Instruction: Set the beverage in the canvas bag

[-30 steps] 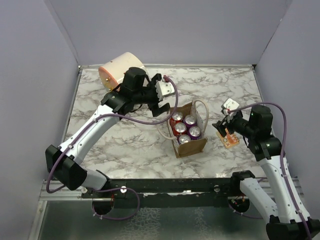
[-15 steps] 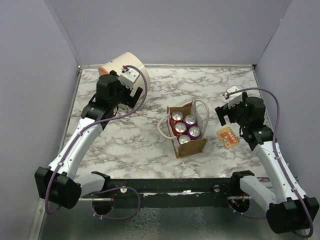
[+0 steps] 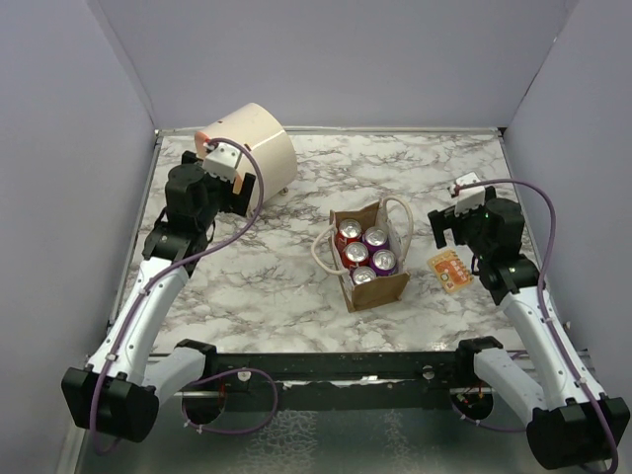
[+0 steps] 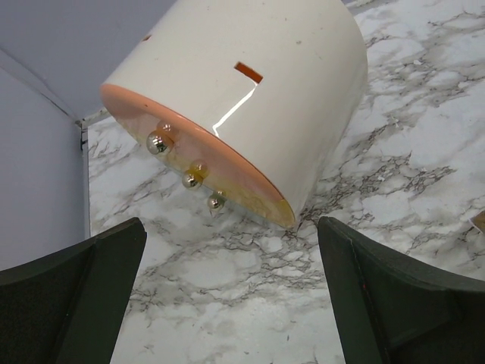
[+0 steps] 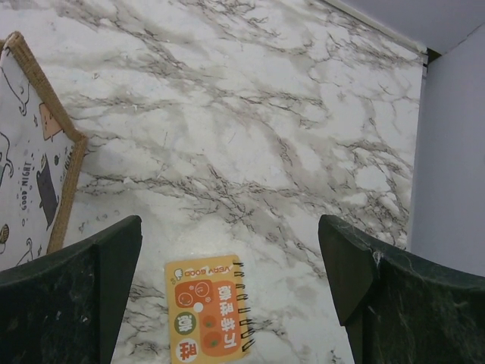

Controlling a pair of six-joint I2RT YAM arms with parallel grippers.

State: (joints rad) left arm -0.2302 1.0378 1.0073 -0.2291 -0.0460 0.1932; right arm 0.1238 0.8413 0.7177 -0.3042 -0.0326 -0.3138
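canvas bag (image 3: 375,286) holding cans (image 3: 363,253) | left gripper (image 4: 231,299), far-left corner: apart, empty | right gripper (image 5: 227,296), right edge: apart, empty | risk: toppling bag by snagging handle (image 3: 321,253)

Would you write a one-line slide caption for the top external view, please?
Five cans sit in the canvas bag; the left gripper and right gripper are open and empty either side.

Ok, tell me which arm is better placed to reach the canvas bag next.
Right, probably: its open pincer hangs nearer the canvas bag; the left pincer faces the cream cylinder, farther off.
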